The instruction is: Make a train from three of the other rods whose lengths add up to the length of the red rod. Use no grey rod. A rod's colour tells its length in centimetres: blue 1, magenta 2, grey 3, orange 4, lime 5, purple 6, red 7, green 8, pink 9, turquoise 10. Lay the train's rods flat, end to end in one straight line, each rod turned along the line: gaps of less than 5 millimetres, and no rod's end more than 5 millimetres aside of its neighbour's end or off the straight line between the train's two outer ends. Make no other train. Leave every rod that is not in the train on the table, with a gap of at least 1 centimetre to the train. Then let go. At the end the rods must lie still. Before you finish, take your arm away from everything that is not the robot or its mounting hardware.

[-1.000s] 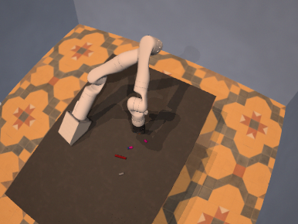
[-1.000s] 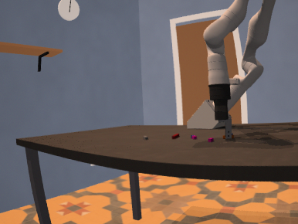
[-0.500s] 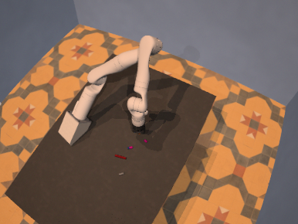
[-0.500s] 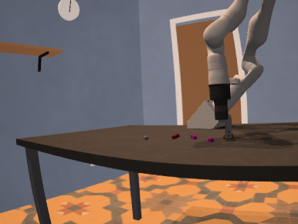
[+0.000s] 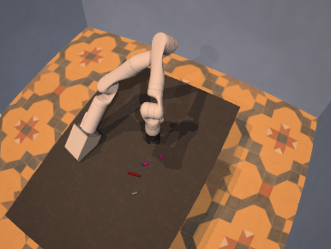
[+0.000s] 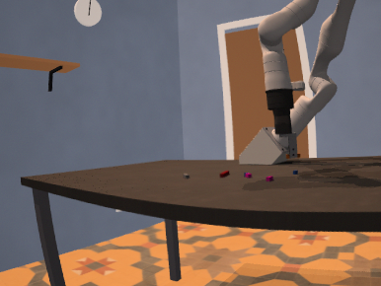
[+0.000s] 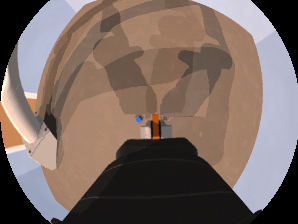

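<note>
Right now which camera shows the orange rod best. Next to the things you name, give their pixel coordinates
The wrist view: the orange rod (image 6: 295,156) (image 7: 155,123) stands out lengthwise between the hand's (image 6: 293,157) (image 7: 156,131) fingers. The exterior view shows only small orange bits by the fingertips; from the top, the arm mostly hides it.

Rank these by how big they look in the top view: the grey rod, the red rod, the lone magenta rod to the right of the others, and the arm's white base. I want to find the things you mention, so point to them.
1. White base (image 5: 80,143) (image 6: 257,150)
2. Red rod (image 5: 134,174) (image 6: 224,174)
3. Grey rod (image 5: 135,193) (image 6: 186,176)
4. Lone magenta rod (image 5: 162,156) (image 6: 269,178)
</note>
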Controlling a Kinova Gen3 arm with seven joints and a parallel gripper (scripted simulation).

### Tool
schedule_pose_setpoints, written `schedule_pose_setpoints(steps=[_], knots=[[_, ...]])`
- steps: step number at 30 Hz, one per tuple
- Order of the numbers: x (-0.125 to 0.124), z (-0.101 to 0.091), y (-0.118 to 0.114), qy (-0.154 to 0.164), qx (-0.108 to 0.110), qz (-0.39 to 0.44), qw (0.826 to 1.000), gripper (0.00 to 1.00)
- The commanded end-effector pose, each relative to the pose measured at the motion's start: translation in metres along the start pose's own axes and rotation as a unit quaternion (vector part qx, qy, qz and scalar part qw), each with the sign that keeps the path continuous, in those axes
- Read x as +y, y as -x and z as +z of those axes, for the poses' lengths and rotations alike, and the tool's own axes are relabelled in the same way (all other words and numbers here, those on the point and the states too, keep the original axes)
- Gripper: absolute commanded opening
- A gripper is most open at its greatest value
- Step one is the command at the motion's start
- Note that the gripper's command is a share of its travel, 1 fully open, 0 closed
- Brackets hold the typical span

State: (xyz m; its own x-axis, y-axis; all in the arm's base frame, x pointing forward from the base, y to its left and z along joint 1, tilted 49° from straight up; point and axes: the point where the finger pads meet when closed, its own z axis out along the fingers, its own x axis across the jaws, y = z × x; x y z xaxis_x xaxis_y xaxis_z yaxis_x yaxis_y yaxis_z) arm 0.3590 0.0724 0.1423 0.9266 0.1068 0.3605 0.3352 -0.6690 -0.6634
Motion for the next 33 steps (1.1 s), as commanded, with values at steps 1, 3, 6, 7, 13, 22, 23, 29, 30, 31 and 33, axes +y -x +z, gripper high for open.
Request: schedule_pose_setpoints(steps=[1,3,6,7,13,22,23,29,30,31,33], knots=[[0.004,-0.024,-0.007,0.010,0.011,-0.003,1.000,0.24],[0.004,-0.035,-0.007,0.010,0.011,-0.003,1.000,0.24],[0.004,-0.047,-0.006,0.010,0.011,-0.003,1.000,0.24],[0.004,-0.049,-0.006,0.010,0.011,-0.003,1.000,0.24],[0.004,-0.052,-0.006,0.010,0.011,-0.003,1.000,0.24],[0.004,-0.052,-0.006,0.010,0.011,-0.002,1.000,0.24],[0.004,-0.052,-0.006,0.010,0.011,0.000,1.000,0.24],[0.007,-0.052,-0.007,0.010,0.011,0.020,1.000,0.24],[0.009,-0.052,-0.007,0.009,0.012,0.028,0.999,0.24],[0.010,-0.052,-0.008,0.009,0.012,0.038,0.999,0.24],[0.015,-0.052,-0.008,0.008,0.012,0.063,0.998,0.24]])
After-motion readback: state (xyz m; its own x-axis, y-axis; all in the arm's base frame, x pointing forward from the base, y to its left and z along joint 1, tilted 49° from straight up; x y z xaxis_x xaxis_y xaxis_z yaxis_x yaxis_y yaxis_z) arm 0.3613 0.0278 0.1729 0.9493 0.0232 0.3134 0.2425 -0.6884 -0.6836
